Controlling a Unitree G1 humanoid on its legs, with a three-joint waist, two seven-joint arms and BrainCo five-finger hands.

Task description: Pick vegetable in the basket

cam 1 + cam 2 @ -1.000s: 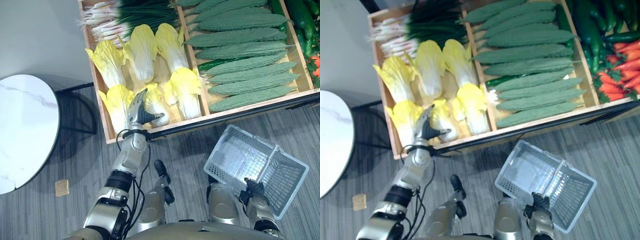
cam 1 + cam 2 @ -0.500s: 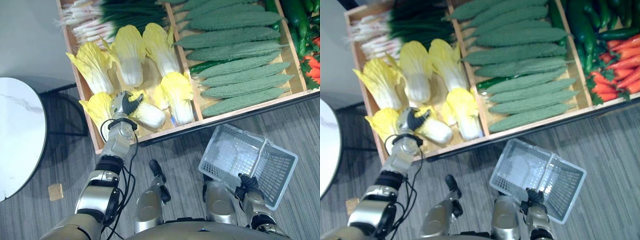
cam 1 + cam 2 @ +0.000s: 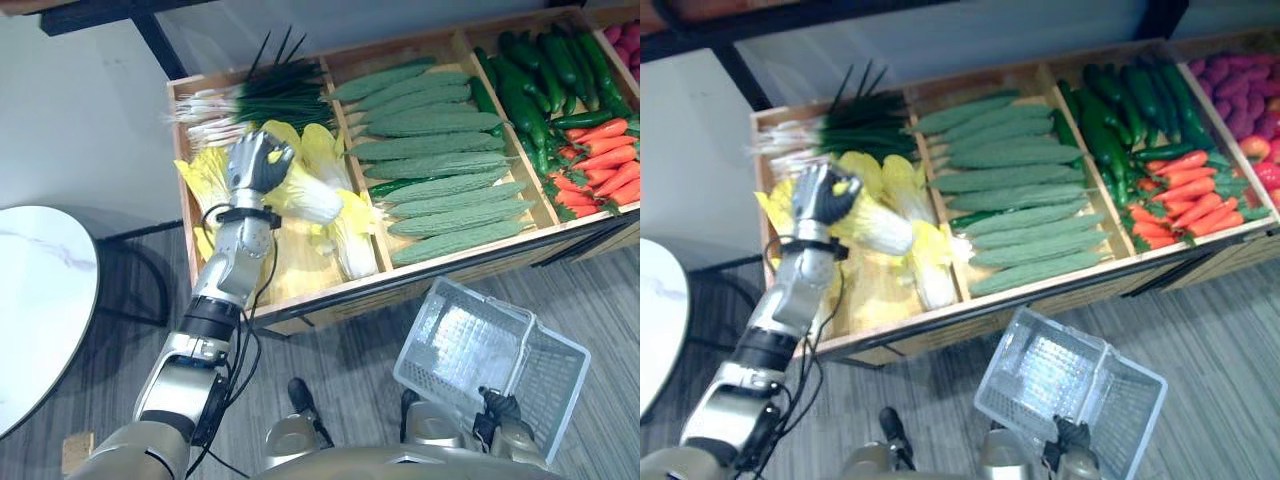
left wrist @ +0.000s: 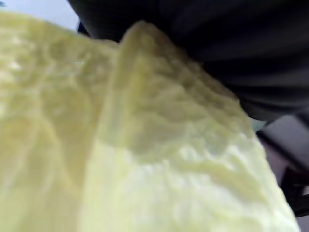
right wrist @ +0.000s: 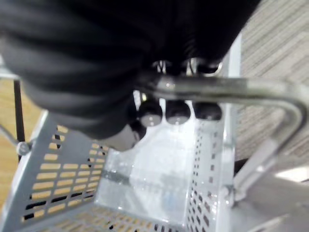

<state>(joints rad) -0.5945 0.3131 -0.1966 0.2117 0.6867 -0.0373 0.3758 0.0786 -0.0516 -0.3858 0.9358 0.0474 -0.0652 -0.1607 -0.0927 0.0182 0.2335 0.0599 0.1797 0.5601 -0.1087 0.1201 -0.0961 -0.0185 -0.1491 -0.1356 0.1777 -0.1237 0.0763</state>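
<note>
My left hand [image 3: 255, 162] is shut on a pale yellow napa cabbage [image 3: 315, 198] and holds it up over the left compartment of the wooden crate [image 3: 330, 295]. In the left wrist view the cabbage's crinkled leaves [image 4: 120, 145] press close against the dark cover. Low at the right, my right hand [image 3: 497, 408] is shut on the metal handle [image 5: 217, 89] of a silver perforated basket [image 3: 465, 340]. Its fingertips [image 5: 178, 112] curl round the bar, and the basket hangs tilted over the floor with nothing inside.
More cabbages [image 3: 347, 245] lie in the crate below the held one, with scallions [image 3: 250, 95] behind. Bitter gourds [image 3: 440, 165], cucumbers [image 3: 530, 85] and red carrots [image 3: 600, 150] fill the compartments to the right. A round white marble table [image 3: 40, 300] stands at the left.
My left hand's fingers have curled round a cabbage and lifted it off the crate floor. The camera has tipped up and shows more of the crate. The right hand still holds the basket.
</note>
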